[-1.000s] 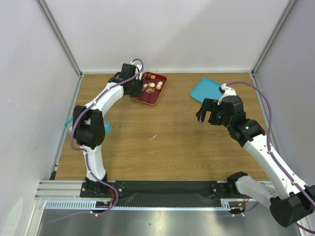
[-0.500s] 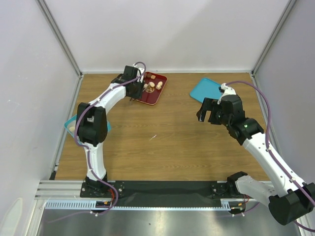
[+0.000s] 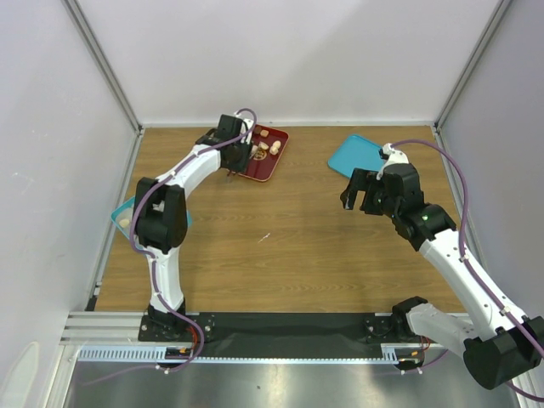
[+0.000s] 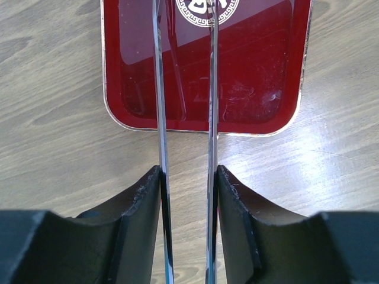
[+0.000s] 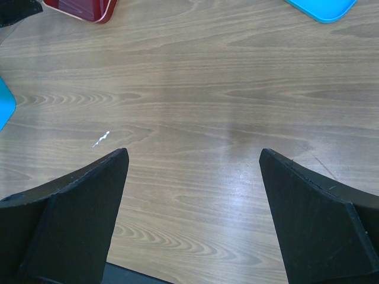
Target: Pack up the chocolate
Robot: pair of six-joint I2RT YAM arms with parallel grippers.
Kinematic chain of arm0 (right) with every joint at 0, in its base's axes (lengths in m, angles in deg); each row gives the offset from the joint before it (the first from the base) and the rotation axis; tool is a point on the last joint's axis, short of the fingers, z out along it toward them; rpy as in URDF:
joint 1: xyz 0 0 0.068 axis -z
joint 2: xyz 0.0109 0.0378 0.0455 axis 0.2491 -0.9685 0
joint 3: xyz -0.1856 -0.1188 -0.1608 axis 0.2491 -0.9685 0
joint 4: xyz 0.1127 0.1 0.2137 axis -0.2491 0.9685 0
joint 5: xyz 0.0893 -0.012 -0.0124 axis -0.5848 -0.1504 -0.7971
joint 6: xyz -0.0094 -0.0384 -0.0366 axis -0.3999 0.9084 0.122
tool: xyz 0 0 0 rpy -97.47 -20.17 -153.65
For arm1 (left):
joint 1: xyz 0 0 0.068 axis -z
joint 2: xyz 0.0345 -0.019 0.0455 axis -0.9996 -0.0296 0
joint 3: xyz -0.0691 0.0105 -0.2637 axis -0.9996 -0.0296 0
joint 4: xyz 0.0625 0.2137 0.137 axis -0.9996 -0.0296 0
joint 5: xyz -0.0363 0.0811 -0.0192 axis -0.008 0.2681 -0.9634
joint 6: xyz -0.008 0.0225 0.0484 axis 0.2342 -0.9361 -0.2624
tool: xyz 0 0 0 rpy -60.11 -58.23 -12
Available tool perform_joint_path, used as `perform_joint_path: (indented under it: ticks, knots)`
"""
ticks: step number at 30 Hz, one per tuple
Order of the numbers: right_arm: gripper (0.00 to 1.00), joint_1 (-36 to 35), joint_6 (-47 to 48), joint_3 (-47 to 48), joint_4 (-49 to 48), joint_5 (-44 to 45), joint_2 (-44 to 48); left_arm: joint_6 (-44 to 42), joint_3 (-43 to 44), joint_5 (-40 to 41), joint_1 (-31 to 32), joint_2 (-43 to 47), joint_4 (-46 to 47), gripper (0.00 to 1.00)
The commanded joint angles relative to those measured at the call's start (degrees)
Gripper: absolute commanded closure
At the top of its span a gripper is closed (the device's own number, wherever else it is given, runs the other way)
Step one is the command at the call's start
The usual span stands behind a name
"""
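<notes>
Wooden bench (image 3: pixel 280 246): left hand (image 3: pixel 237 156) at the red tray's (image 3: pixel 265 167) left edge near the chocolate (image 3: pixel 262 150); I cannot tell its grip. Right hand (image 3: pixel 361 194), well right of the tray, is spread wide.

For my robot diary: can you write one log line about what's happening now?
left fingers: at red tray, grip unclear | right fingers: open, empty, above table | chocolate: on red tray

Wooden table (image 3: pixel 297 246), red tray (image 3: pixel 263 167), teal tray (image 3: pixel 357 153)
</notes>
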Motion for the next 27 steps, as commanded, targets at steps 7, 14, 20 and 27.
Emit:
perform_joint_path:
  ticks: [7,14,20,27]
  knots:
    - [0.01,0.2,0.8,1.3,-2.3,0.0,1.3,0.9,1.7,1.8,0.9,2.2,-1.4,0.61]
    - [0.0,0.1,0.6,1.3,-2.0,-0.1,1.9,4.1,1.8,2.7,0.9,4.3,-2.9,0.64]
    - [0.01,0.2,0.6,1.3,-1.5,-0.1,3.1,7.0,1.7,3.8,0.9,7.3,-5.2,0.65]
    - [0.0,0.2,0.1,1.3,-1.1,-1.2,4.9,10.3,0.2,5.3,0.9,13.6,-9.7,0.65]
